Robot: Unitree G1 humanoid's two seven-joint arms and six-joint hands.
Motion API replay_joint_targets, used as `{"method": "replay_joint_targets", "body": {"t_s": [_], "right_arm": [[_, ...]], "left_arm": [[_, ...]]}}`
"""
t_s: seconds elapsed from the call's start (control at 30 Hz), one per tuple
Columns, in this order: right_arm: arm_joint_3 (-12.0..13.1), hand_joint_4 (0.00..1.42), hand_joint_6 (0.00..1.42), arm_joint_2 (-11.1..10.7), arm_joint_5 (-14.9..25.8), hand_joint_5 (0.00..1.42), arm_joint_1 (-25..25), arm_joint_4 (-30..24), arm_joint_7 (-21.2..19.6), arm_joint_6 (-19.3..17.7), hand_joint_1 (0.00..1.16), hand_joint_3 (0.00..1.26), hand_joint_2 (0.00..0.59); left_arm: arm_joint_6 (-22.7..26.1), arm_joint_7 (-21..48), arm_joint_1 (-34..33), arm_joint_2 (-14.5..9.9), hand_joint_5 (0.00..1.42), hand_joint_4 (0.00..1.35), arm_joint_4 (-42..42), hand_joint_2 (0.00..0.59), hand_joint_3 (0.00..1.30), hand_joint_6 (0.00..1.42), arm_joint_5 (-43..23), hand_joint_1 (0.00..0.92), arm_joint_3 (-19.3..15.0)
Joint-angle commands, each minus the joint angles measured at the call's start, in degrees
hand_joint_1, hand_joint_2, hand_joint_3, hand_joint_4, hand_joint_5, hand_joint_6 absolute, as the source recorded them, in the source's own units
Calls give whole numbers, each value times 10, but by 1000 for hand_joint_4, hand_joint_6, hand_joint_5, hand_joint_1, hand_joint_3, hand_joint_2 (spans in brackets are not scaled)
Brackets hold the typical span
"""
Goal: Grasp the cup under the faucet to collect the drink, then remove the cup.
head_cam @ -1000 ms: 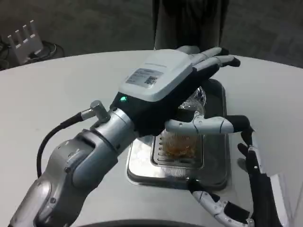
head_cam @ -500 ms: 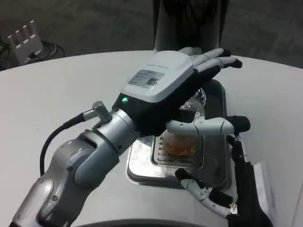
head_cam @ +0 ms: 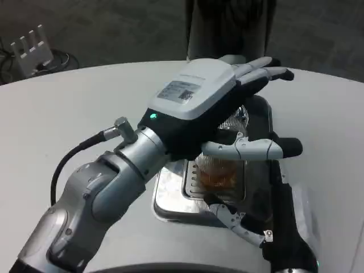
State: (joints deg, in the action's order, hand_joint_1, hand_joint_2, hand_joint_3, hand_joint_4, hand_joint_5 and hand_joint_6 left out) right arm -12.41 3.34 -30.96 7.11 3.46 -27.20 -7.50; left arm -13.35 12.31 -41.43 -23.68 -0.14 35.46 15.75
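You see the white table (head_cam: 62, 108) carrying a steel drip tray (head_cam: 170, 196). Your left hand (head_cam: 199, 102) hovers flat over the tray, fingers together and stretched, thumb out, holding nothing. The clear cup (head_cam: 219, 173) with amber drink stands on the tray's grille beneath it. Your right hand (head_cam: 267, 219) reaches beside the cup; you cannot tell its grip.

White table (head_cam: 68, 108); white rack-like object (head_cam: 31, 45) on dark floor (head_cam: 114, 28) beyond table's far-left edge
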Motion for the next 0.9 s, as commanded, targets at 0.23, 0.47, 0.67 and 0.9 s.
{"method": "replay_joint_targets", "body": {"t_s": [0.23, 0.47, 0.67, 0.9], "right_arm": [[-3, 32, 147, 21, 18, 108, 56, 54, -15, 12, 823, 0, 170], [-4, 42, 147, 29, 24, 108, 95, 90, -16, 20, 815, 0, 179], [-1, 42, 147, 31, 32, 108, 121, 118, -14, 22, 814, 0, 179], [3, 42, 147, 23, 40, 108, 153, 148, 1, 27, 814, 0, 179]], "left_arm": [[8, 13, 3, -7, 168, 95, 50, 114, 224, 72, 1, 0, 11], [3, 9, -2, -13, 168, 96, 62, 114, 229, 72, -3, 0, 7], [-1, 7, -6, -15, 168, 96, 70, 114, 232, 72, -4, 0, 5], [-1, 0, -5, -20, 168, 96, 75, 114, 232, 72, -10, 0, -7]]}}
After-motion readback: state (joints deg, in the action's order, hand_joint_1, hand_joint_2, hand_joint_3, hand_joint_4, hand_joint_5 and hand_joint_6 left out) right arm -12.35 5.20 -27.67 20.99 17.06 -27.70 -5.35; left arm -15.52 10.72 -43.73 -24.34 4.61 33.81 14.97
